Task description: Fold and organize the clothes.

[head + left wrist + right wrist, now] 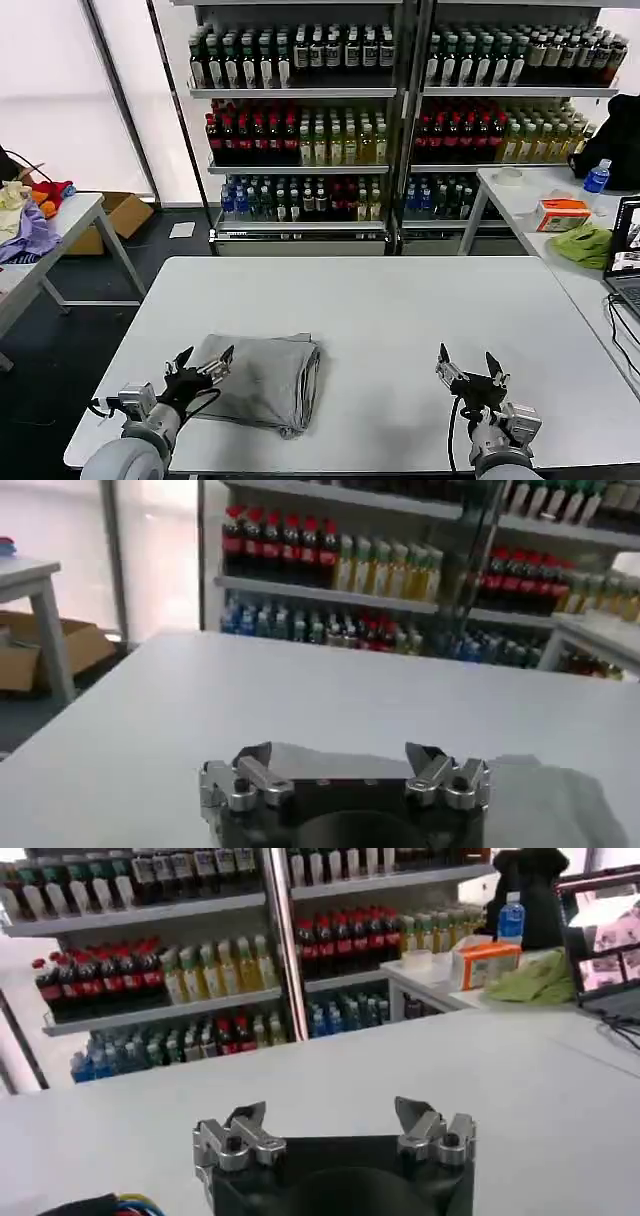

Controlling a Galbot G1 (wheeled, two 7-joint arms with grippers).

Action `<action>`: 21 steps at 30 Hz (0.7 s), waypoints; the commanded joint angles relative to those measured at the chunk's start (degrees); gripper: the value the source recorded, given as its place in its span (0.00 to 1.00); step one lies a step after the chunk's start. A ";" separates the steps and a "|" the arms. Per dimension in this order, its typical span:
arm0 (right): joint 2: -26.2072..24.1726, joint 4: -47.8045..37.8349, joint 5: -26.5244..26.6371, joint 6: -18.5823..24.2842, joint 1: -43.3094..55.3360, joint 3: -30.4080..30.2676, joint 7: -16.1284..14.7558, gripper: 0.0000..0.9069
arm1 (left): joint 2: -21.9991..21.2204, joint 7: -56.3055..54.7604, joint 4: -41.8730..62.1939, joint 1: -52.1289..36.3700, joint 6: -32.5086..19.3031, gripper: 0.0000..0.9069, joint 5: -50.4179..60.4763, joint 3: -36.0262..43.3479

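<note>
Folded grey shirt (258, 378) lies on the white table (400, 310), lower left of the head view, in a compact rectangle with layered edges facing right. It looks folded already, so you're probably at tidy-or-release.

Your left hand (201, 366) sits at the shirt's left edge, fingers spread open, gripping nothing. Whether the tips touch the cloth, can't tell. In the left wrist view the left hand (345, 770) shows both fingers wide apart with the grey shirt showing between and beside them.

Your right hand (470, 372) hovers lower right of the head view, well apart from the shirt, also open and empty; the same shows in the right wrist view (335, 1130). It's likely parked out of the way.

Around: bottle shelves (400, 120) across the top, a side table with coloured garments (30, 215) at the left edge, and a lime-green cloth (582, 243), an orange box (561, 213) and a laptop (628, 250) on the right-hand table. Nothing stands between either hand and the shirt.
</note>
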 commanded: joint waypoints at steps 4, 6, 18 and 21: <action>0.30 0.03 -0.02 0.21 -0.39 -0.35 -0.09 1.00 | 0.27 2.70 6.78 -0.58 -0.03 1.00 1.57 -0.81; 0.41 -0.02 -0.01 0.31 -0.46 -0.44 -0.15 1.00 | 0.28 3.05 6.77 -0.64 0.27 1.00 1.50 -0.71; 0.37 0.27 0.03 0.47 -0.91 -0.26 -0.29 1.00 | 1.23 4.16 9.16 -0.81 0.16 0.99 0.99 -1.36; 0.33 0.48 0.03 0.36 -0.72 -0.19 -0.24 1.00 | 1.18 4.91 9.07 -0.21 0.42 0.64 0.99 -1.32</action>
